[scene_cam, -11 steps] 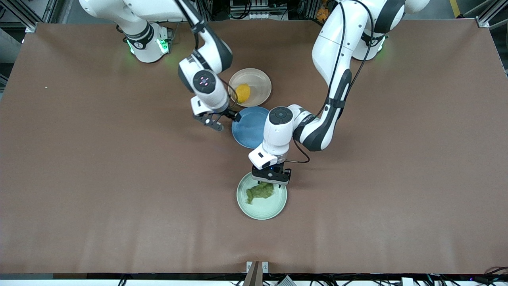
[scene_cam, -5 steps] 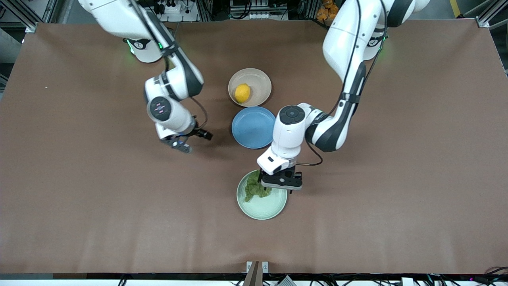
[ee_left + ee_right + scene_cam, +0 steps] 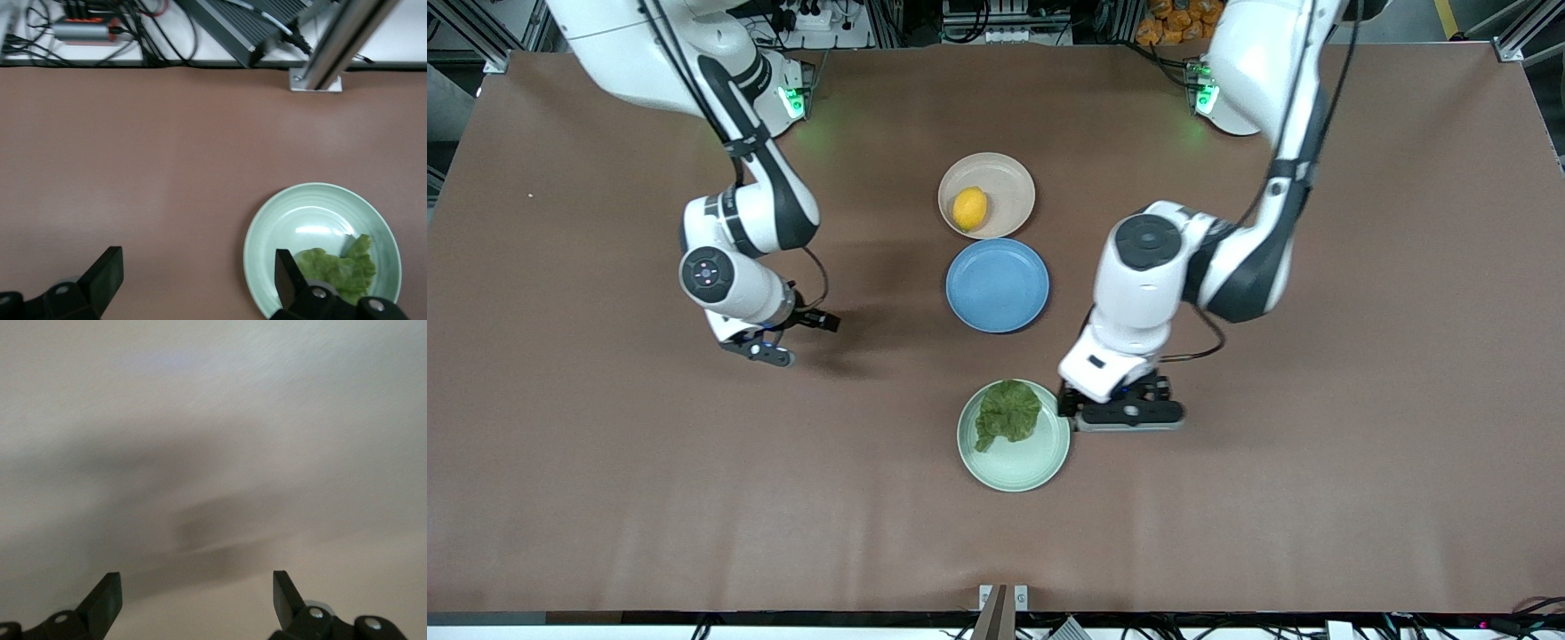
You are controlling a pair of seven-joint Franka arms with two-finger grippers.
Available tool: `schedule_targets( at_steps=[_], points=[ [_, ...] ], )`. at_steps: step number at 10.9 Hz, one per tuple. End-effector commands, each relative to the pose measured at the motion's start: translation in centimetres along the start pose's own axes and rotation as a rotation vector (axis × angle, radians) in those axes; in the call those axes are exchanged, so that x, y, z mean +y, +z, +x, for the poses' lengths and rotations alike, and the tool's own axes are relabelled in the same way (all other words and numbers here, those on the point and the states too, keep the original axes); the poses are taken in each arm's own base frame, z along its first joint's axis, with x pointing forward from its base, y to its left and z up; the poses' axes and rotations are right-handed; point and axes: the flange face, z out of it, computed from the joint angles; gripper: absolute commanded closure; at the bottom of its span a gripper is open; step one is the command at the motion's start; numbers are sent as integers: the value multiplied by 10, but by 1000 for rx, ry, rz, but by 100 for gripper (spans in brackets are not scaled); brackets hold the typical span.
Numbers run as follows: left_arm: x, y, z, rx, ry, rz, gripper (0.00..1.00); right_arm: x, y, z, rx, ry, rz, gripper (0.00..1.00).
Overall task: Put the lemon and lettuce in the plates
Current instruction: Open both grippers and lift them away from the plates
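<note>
The yellow lemon (image 3: 970, 209) lies in the beige-pink plate (image 3: 1009, 182), which is farther from the front camera than the blue plate. The crinkled green lettuce (image 3: 1009, 412) rests on the mint green plate (image 3: 1021, 464), the nearest plate. My left gripper (image 3: 1125, 417) hangs open and empty just beside that plate, toward the left arm's end. Its wrist view shows the left gripper (image 3: 197, 280) over bare table, with the mint plate (image 3: 267, 227) and lettuce (image 3: 337, 270) by one finger. My right gripper (image 3: 796, 336) is open and empty over bare table; the right gripper (image 3: 197, 597) sees only blurred tabletop.
An empty blue plate (image 3: 997, 284) sits between the two task plates. The brown table (image 3: 1316, 444) runs wide toward both arms' ends. In the left wrist view, the table's edge with a metal post (image 3: 320, 73) and cables shows.
The left gripper let go of the lettuce and drew off the mint plate toward its own end. The right arm swung away from the plates toward its end of the table.
</note>
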Motion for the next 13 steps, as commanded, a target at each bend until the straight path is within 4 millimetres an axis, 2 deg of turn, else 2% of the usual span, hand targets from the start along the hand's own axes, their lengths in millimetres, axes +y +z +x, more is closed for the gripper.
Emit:
schedule_targets(
  at_steps=[1,3,7,8,9,11,13],
  points=[
    [-75,-47,35,-89,14,-41,0,44,2,23,24,-83,-42,0],
    [-127,-73,52,-142,40,-64,0,79,1,40,21,-127,-31,0],
    [-197,-118,58,-248,112,-30,0,122,-2,57,17,-227,-19,0],
    [-220,-132,60,-269,120,-36,0,126,-3,58,18,-235,-18,0],
    [-232,-145,59,-283,108,-34,0,126,-6,58,19,-238,-18,0],
    [-245,-179,52,-318,101,-20,0,125,-6,54,13,-240,-18,0],
    [-269,-211,46,-351,75,-18,0,125,-10,40,21,-257,-20,0]
  ],
)
